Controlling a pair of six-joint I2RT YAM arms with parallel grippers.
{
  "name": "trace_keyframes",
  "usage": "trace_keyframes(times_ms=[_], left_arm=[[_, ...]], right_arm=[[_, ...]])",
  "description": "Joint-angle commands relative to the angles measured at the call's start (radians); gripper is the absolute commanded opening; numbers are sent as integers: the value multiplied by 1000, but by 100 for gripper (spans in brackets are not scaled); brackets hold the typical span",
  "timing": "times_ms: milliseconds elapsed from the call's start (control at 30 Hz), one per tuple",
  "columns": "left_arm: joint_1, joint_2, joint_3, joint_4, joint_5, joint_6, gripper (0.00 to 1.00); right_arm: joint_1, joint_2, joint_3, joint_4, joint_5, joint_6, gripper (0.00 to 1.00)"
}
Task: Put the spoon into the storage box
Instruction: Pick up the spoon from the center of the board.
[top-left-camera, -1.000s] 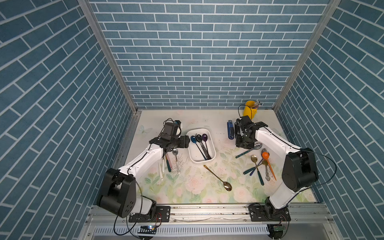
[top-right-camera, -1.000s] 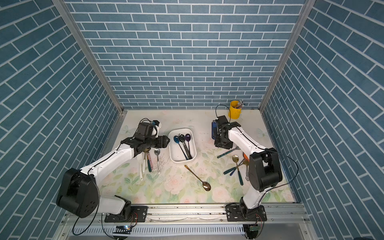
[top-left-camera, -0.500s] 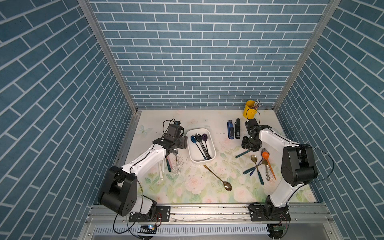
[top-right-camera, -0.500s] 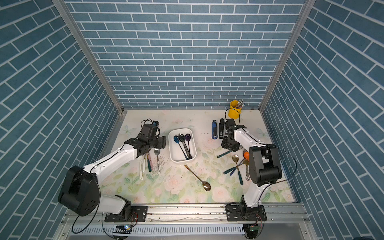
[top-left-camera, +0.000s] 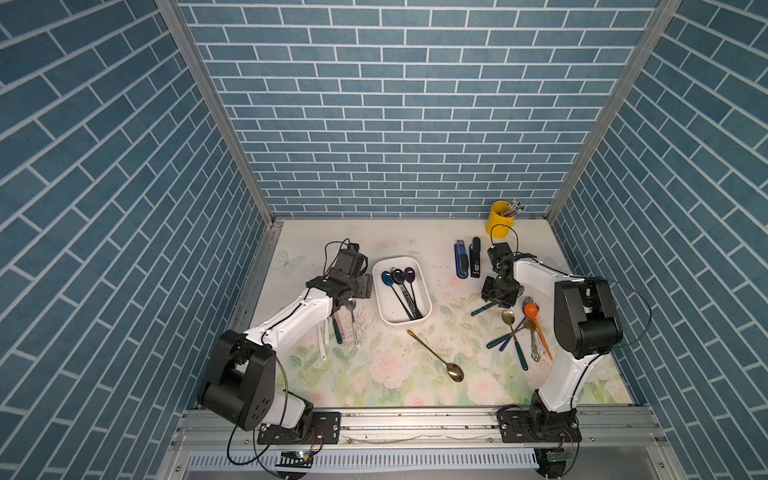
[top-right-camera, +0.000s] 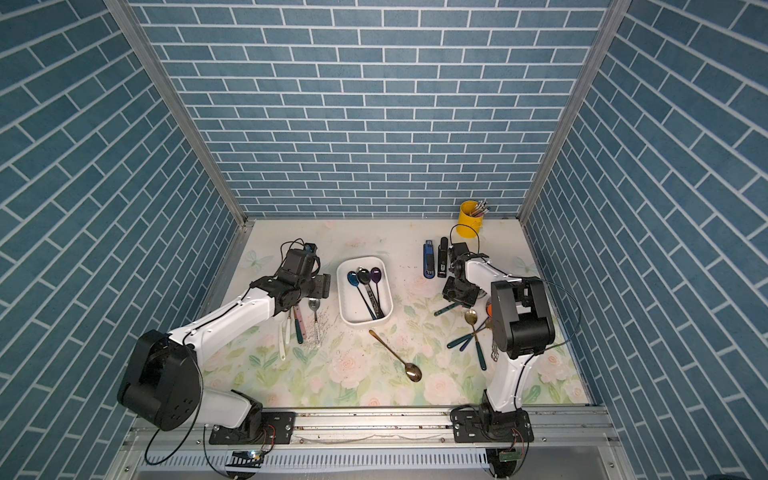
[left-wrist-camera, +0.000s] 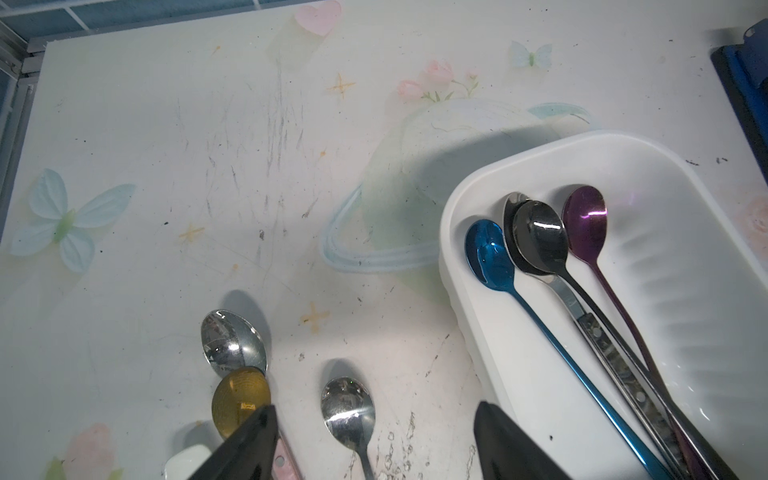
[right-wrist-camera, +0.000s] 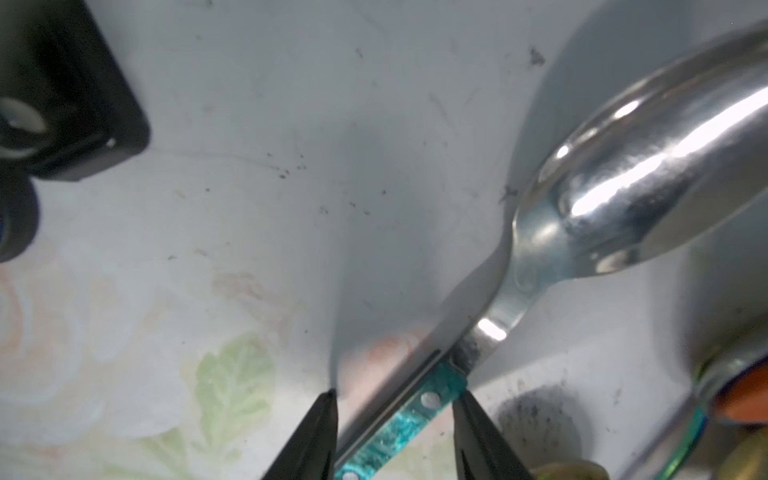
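Spoon (right-wrist-camera: 615, 199): polished stainless-steel bowl on a flat teal handle with rivets, lying on the pale flowered mat (top-left-camera: 374, 374). The handle passes between the fingertips of the right pincer and the bowl lies just ahead of them. In both top views only the teal handle shows from under that pincer (top-left-camera: 484, 308) (top-right-camera: 446, 308).
Right pincer (right-wrist-camera: 395, 397): jaws apart, straddling the handle just behind the neck. One fingertip is at the handle's edge and the other stands clear of it, so nothing is clamped.
Left pincer (left-wrist-camera: 374, 409): jaws wide and empty, hovering over loose spoons on the mat.
Storage box (top-left-camera: 405, 322): shallow white plastic rectangular tray with rounded corners, well apart from the right pincer and just beside the left one. It already holds a blue spoon (left-wrist-camera: 488, 253), a black spoon (left-wrist-camera: 540, 237) and a purple spoon (left-wrist-camera: 586, 220), all long-handled, with a steel one under the black.
Neighbours: blue stapler (top-left-camera: 460, 259) and black stapler (top-left-camera: 475, 257) near the right pincer on the box's side; orange-bowled spoon (top-left-camera: 530, 309) and gold spoon (top-left-camera: 508, 316) just beside it on the other side.
Handling, as judged: stiff, light and not fragile, but the smooth metal is probably slippery, and the thin handle lies low against the mat.
Hold, as judged: across the teal scales close behind the neck — near the heavier bowl end, so the spoon should tip little once lifted.
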Motion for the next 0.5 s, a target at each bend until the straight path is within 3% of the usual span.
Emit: trace_keyframes(times_ms=[0, 467], left_arm=[[-4, 13, 12, -28, -16, 6, 80], [-4, 28, 32, -62, -22, -2, 80]], right_arm=[[-6, 25, -22, 19, 5, 32, 48], [-12, 36, -84, 60, -18, 23, 30]])
